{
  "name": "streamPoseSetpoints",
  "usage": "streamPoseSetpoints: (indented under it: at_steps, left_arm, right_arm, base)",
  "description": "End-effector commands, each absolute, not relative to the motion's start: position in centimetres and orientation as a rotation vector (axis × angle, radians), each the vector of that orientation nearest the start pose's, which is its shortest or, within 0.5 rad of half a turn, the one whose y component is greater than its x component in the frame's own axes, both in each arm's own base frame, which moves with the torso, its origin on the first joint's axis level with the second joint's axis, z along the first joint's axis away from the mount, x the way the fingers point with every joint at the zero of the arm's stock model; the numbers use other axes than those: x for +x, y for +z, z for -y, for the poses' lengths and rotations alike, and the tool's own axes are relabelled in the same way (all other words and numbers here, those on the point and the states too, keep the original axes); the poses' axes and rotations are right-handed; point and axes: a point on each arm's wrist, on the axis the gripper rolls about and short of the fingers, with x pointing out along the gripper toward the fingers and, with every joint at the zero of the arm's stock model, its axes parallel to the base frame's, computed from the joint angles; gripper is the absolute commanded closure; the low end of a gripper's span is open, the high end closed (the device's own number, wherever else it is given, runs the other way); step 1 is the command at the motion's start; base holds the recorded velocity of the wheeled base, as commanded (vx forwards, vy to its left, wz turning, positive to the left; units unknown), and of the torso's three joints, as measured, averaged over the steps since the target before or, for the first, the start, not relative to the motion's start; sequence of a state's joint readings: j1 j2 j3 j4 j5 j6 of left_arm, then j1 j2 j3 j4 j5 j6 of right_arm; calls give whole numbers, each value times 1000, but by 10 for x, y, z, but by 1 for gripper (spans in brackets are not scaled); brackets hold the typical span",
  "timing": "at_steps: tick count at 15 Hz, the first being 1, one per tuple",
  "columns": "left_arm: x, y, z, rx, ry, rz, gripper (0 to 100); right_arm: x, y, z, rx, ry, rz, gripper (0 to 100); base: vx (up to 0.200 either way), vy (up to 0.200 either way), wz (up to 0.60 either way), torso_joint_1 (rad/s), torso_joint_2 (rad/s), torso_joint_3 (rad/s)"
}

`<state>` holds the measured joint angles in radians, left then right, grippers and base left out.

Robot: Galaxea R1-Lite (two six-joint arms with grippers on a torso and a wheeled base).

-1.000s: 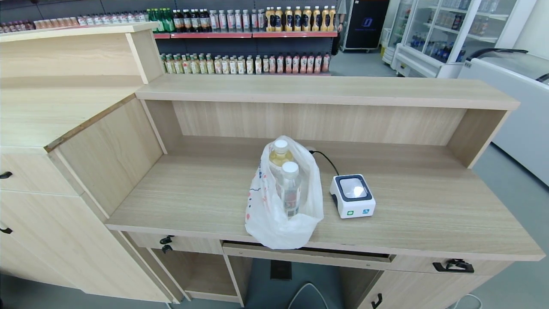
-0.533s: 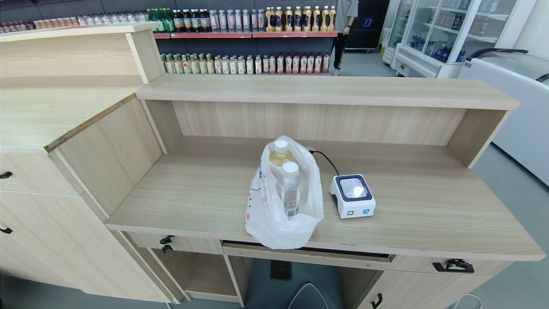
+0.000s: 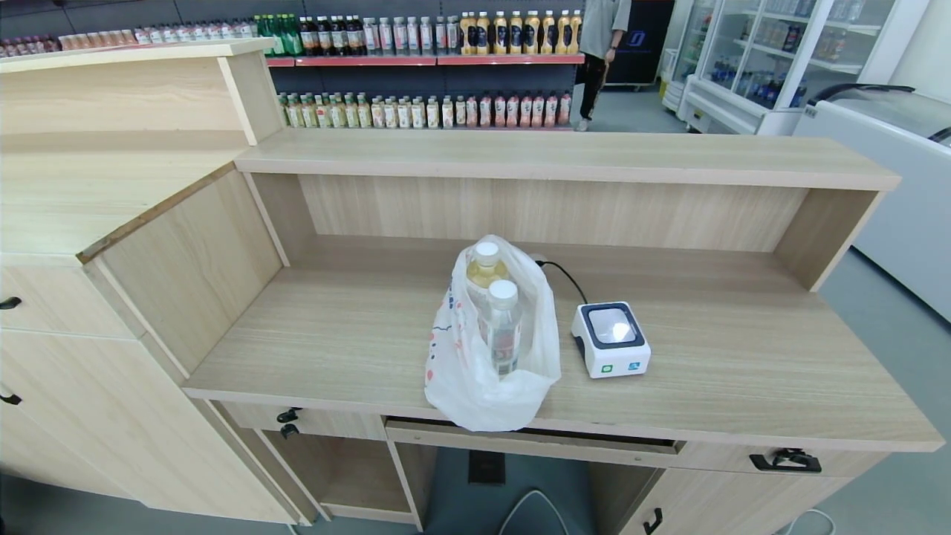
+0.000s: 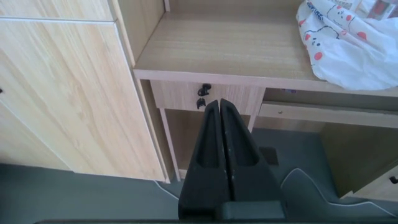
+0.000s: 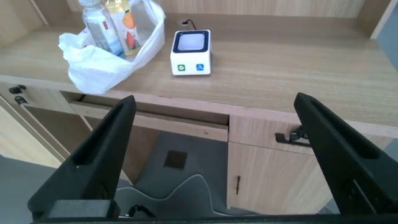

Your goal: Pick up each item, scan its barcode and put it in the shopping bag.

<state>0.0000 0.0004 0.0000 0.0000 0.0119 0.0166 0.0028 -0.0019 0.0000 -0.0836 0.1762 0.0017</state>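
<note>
Nearest, the left gripper (image 4: 219, 107) hangs below the front edge of the light wooden counter (image 3: 743, 357). Its black fingers (image 4: 210, 143) are pressed flat together with nothing between them. The right gripper (image 5: 214, 102) also sits in front of the counter, its fingers spread wide, empty and touching nothing. On the counter, at the front edge, stands the thin white plastic shopping bag (image 3: 475, 390) with red and dark print. Two bottles stand upright inside it: a clear plastic bottle with white cap and red label (image 3: 503, 331) in front, and a yellow drink bottle with white cap (image 3: 484, 273) behind. Just beside the bag, on the robot's right, rests the white box-shaped barcode scanner (image 3: 611, 338) with a dark window, its black cable (image 3: 565, 277) running towards the back.
</note>
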Motion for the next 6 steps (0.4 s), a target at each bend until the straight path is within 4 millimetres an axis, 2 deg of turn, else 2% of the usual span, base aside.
streamPoseSetpoints:
  at_steps: [1,6]
  left_arm:
    - [-23,75,0,17,12,0,100]
    - [-23,75,0,15,12,0,100]
  right_arm:
    - [-24,84,-4,-6,179,84,0]
    - [-24,84,-4,-6,179,84,0]
  base:
    - [0,0,0,0,0,0]
    - [0,0,0,0,0,0]
